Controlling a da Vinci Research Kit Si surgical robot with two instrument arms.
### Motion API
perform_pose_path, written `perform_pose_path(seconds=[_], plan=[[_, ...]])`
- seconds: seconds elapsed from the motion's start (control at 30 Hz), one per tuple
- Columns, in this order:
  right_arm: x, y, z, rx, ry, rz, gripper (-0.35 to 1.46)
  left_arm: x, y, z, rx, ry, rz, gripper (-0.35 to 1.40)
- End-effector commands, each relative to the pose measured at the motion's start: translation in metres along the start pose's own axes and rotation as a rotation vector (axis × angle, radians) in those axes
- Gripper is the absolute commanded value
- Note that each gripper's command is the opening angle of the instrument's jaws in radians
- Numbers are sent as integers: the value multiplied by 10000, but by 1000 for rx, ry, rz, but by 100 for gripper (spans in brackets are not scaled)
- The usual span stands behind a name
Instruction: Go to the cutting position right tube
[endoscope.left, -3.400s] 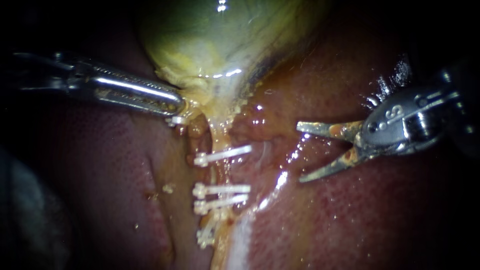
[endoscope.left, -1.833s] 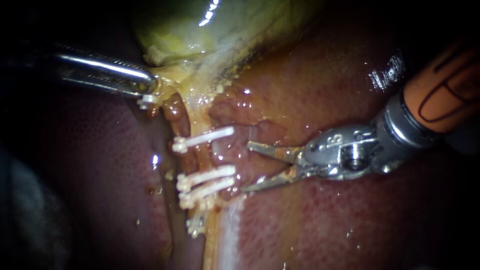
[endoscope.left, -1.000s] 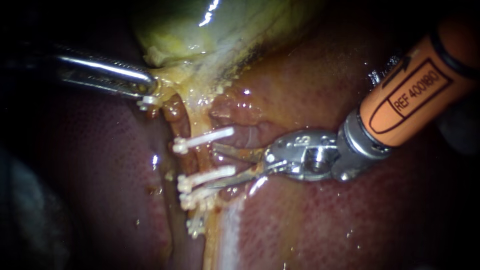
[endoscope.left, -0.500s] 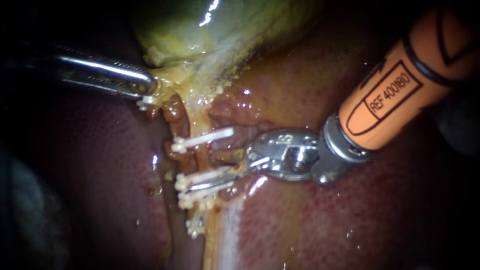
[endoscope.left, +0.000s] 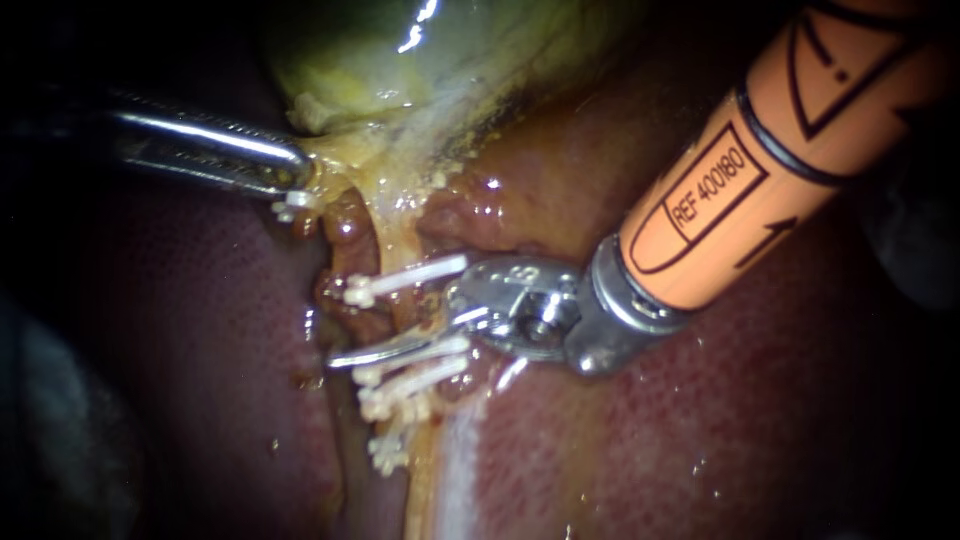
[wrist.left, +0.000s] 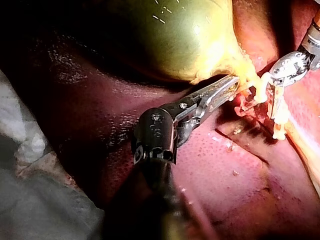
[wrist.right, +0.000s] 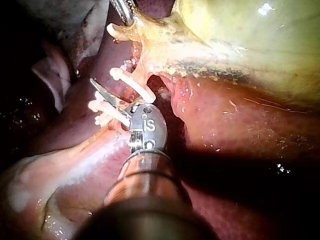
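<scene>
the tube (endoscope.left: 402, 316) runs down from the gallbladder (endoscope.left: 420, 60) neck, mid-scene, with the upper clip (endoscope.left: 405, 277) across it and the lower clips (endoscope.left: 415, 375) stacked just below. the right instrument (endoscope.left: 385, 340) comes in from the upper right. its claw is released and straddles the tube in the gap between those clips, one blade poking out past it on the left. the left instrument (endoscope.left: 295, 178) has its claw clenched on gallbladder neck tissue. liver (endoscope.left: 650, 430) all around.

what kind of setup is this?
Probably a bench-top surgical rig: liver and gallbladder beside crumpled cloth, white clips across a tube, left instrument and right instrument at work.
</scene>
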Motion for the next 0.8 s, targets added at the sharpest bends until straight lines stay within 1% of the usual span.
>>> perform_pose_path(seconds=[0.03, 0.17, 0.3, 0.53, 0.6, 0.8], plan=[[-1, 0, 1, 2, 4, 1, 136, 0, 0, 0, 0, 0, 0, -35], [-1, 0, 3, 10, 3, 5, 136, 0, 0, 0, 0, 0, 0, -35], [-1, -4, 4, 22, 4, 14, 135, 0, 0, 0, 1, 0, 0, -35], [2, -17, 5, 69, -2, 16, 131, -1, 0, 0, 1, 0, 0, -35], [5, -21, 5, 74, -3, 15, 131, -1, -1, 1, 1, 0, 0, -35], [18, -35, 2, 86, 15, 23, 131, -2, -1, 1, 1, 0, 1, -35]])
